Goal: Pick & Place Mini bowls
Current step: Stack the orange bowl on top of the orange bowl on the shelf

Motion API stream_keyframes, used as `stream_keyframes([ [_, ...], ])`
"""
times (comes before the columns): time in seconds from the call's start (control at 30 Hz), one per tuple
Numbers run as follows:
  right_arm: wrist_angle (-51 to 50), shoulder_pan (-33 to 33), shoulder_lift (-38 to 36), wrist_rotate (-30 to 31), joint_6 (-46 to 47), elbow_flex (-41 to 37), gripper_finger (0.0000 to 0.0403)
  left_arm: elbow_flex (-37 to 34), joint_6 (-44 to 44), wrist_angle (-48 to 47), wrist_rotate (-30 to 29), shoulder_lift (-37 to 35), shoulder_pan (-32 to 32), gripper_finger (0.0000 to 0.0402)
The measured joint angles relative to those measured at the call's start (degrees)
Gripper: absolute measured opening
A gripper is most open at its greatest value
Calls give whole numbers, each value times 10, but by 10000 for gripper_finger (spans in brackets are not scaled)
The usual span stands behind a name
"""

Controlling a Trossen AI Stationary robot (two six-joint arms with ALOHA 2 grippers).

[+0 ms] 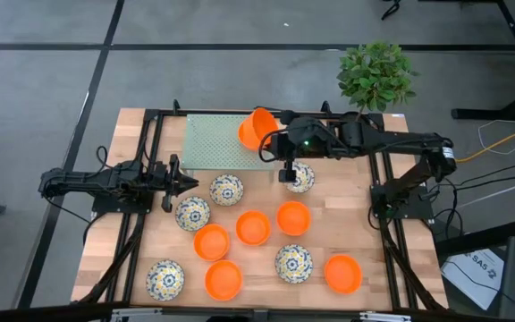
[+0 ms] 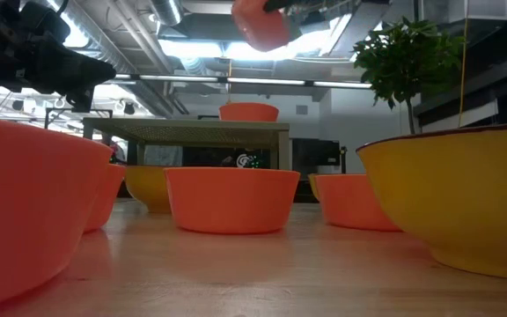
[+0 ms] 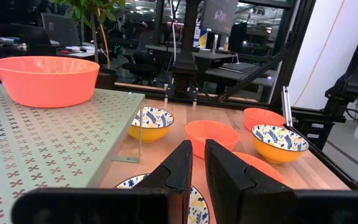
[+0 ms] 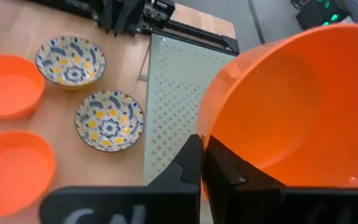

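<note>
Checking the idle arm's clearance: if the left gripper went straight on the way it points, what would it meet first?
Probably a floral bowl: it lies right beyond the left gripper, low on the table. Depth is unclear; if the gripper rides higher, it may pass over.

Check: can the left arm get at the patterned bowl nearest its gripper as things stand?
Probably yes. The left gripper hangs beside that patterned bowl, with nothing between them, and holds nothing, its fingers nearly together. The right gripper is away over the green perforated platform, holding an orange bowl.
</note>
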Motion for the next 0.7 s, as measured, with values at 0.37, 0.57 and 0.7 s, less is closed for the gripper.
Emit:
stream_keyframes([
  [0.37,-11,-23,59,0,-109,0,7,0,0,0,0,0,0,38],
  [0.57,-12,-40,87,-9,-142,0,7,0,0,0,0,0,0,38],
  [0.7,-11,-51,97,-9,-171,0,7,0,0,0,0,0,0,38],
])
